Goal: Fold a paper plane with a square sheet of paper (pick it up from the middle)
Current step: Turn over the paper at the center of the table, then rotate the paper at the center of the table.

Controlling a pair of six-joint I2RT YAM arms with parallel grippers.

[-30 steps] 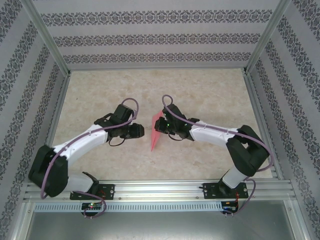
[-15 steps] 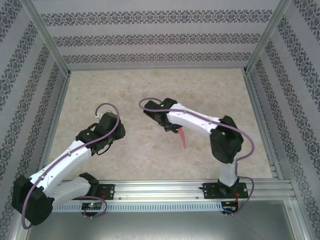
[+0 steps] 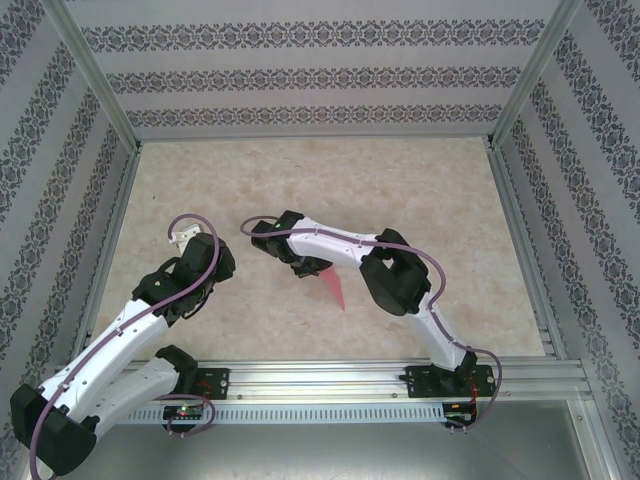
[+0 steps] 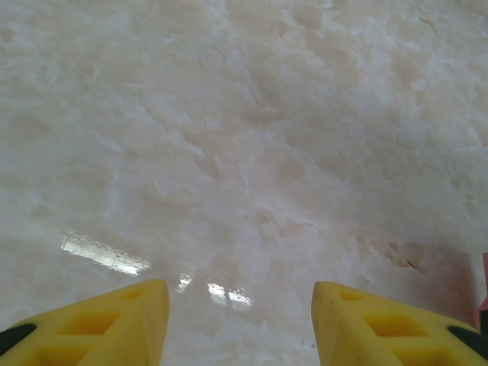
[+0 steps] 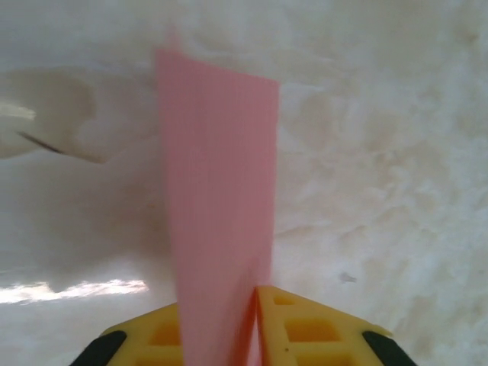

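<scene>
The paper plane is a narrow pink-red folded strip that tapers to a point toward the near right. My right gripper is slightly open around its wide end, left of the table's middle. In the right wrist view the plane rises from between the yellow fingers and stands on edge over the table. My left gripper hangs further left, apart from the paper. Its jaws are open over bare tabletop, with nothing between its yellow fingers. A pink sliver of the plane shows at that view's right edge.
The pale marble-look table is ringed by patterned walls and aluminium posts. A metal rail carrying both arm bases runs along the near edge. The right arm's elbow reaches over the middle of the table.
The right arm has swung left, carrying the plane with it. The left arm has drawn back to the left, away from the paper, and its jaws have widened.
</scene>
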